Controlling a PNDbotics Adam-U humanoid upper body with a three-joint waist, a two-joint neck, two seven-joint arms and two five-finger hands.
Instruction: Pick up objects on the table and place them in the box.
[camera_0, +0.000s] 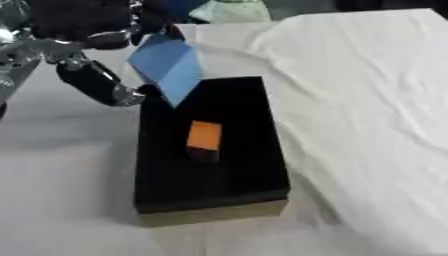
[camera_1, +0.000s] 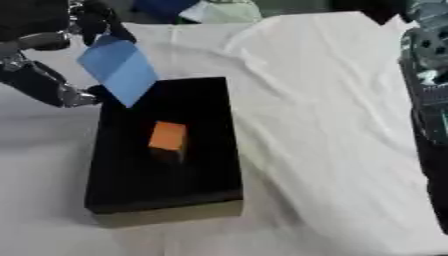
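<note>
Box (camera_0: 210, 197) holds orange block (camera_0: 205, 136); left robot hand (camera_0: 92, 47) grips blue block (camera_0: 168, 67) above.

Light: even, diffuse, moderately bright; source not identifiable. White cloth (camera_0: 367, 100) near washed out, folds faint grey. Box (camera_0: 210, 150) interior very dark, detail lost; soft shadow on cloth at box left and near edge. Orange block (camera_0: 205, 136) casts small shadow toward viewer. Specular glints on silver joints of left hand (camera_0: 79, 55). Overall soft, blurred; blue block (camera_0: 168, 65) edges smeared. Far edge out of focus.
</note>
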